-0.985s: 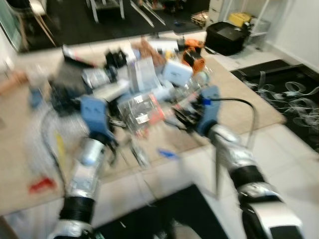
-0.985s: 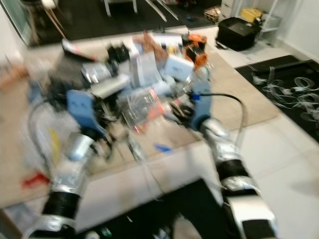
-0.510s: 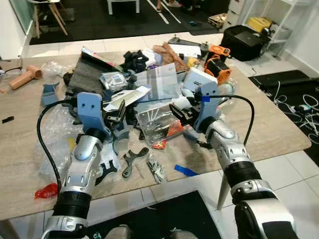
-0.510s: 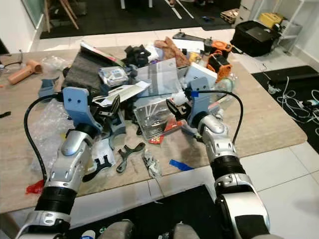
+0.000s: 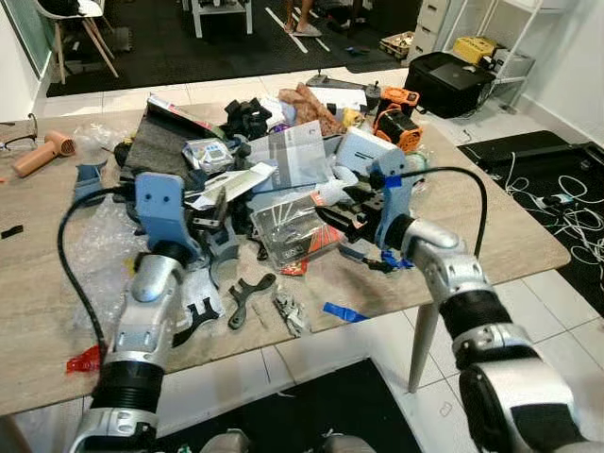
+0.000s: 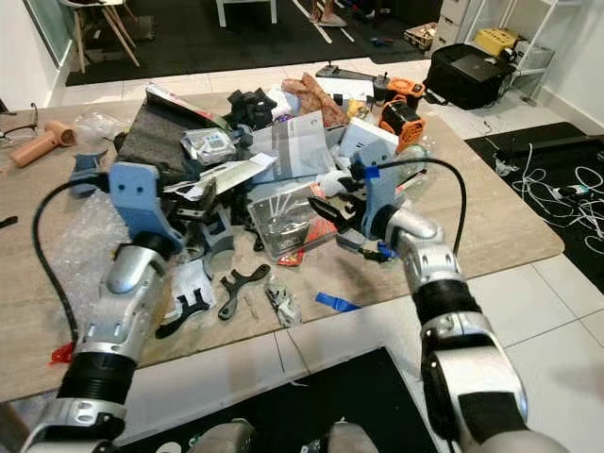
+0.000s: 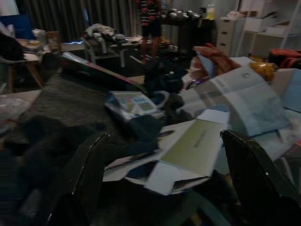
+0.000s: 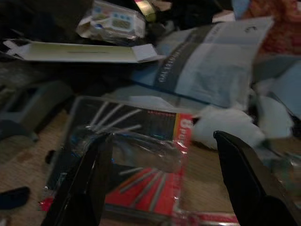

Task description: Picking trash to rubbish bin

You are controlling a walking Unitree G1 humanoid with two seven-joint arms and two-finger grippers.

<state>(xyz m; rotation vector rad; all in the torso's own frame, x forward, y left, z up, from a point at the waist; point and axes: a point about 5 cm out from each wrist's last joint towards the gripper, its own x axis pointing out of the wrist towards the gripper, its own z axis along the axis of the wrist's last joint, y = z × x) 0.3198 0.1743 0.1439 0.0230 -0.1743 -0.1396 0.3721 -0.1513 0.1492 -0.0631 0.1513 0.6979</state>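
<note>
Here the tabletop [image 5: 491, 236] carries a dense heap of trash, and taking the clear blister pack with the red card [image 5: 294, 229] as landmark, the right gripper [image 5: 342, 219] hovers just beside it on the robot's right with its fingers spread wide and holding nothing. The left gripper [image 5: 219, 209], likewise wide open and empty, hovers near the pack on its other side, facing a flattened pale carton [image 7: 188, 153] that lies just beyond the pack. Judging from this, the task is barely begun: nothing is gripped, no rubbish bin can be made out, and every piece remains to be cleared.
</note>
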